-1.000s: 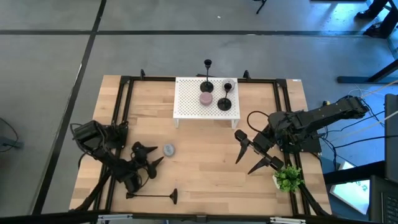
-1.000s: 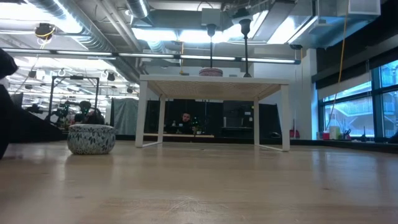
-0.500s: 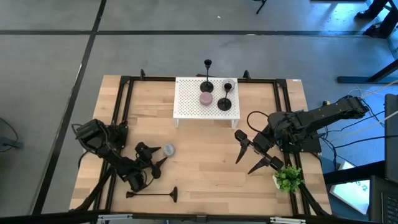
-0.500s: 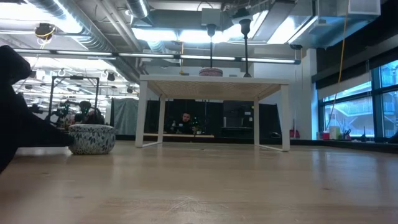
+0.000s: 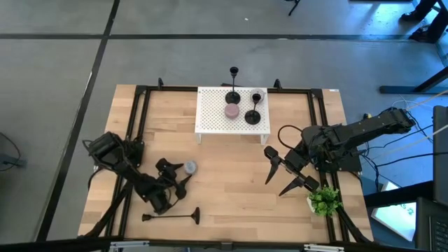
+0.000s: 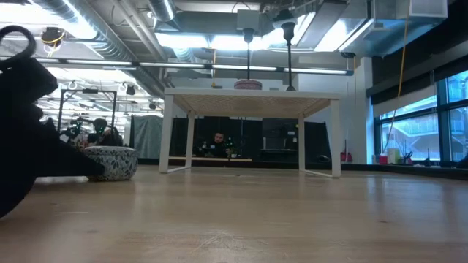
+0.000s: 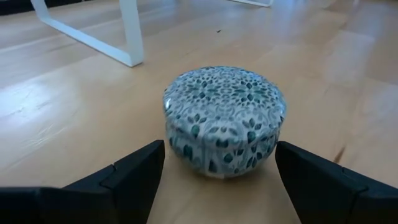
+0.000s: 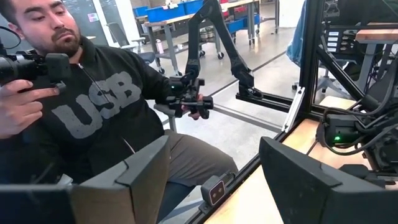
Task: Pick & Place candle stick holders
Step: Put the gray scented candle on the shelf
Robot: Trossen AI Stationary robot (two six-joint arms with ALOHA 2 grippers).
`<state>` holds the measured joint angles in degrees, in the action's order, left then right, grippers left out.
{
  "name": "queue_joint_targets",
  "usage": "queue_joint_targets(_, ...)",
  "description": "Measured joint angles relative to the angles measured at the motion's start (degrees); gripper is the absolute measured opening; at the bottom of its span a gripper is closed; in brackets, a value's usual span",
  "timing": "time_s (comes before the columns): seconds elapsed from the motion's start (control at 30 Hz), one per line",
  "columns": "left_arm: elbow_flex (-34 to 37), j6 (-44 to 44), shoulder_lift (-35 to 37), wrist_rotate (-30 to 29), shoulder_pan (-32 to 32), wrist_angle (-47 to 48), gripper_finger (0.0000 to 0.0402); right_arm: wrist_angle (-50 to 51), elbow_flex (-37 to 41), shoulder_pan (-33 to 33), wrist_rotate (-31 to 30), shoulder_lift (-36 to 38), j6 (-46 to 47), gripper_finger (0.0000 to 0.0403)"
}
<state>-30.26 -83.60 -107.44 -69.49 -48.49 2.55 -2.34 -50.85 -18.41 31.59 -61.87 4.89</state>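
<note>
My left gripper [image 7: 217, 180] is spread wide around a patterned lidded jar [image 7: 224, 119], gripping nothing. My right gripper [image 5: 288, 173] hangs open. One candle stick holder [image 5: 172, 217] lies nearby; others [image 5: 243, 103] stand on the white shelf [image 5: 210, 112].

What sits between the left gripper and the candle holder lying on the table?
Nothing sits between them. The left gripper, open, faces a small patterned tin instead, while the lying candle holder rests on the bare table off to its side, nearer the front edge.
</note>
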Motion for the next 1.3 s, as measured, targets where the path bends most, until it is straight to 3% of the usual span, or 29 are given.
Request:
queue_joint_targets(0.77, 0.0, 41.0, 0.0, 9.3, 11.8, -32.0, 0.0303, 1.3, 0.0, 0.0, 0.0, 0.0, 0.0, 0.0250)
queue_joint_targets(1.3, 0.0, 54.7, 0.0, 22.2, 20.8, -41.5, 0.0303, 2.1, 0.0, 0.0, 0.0, 0.0, 0.0, 0.0250)
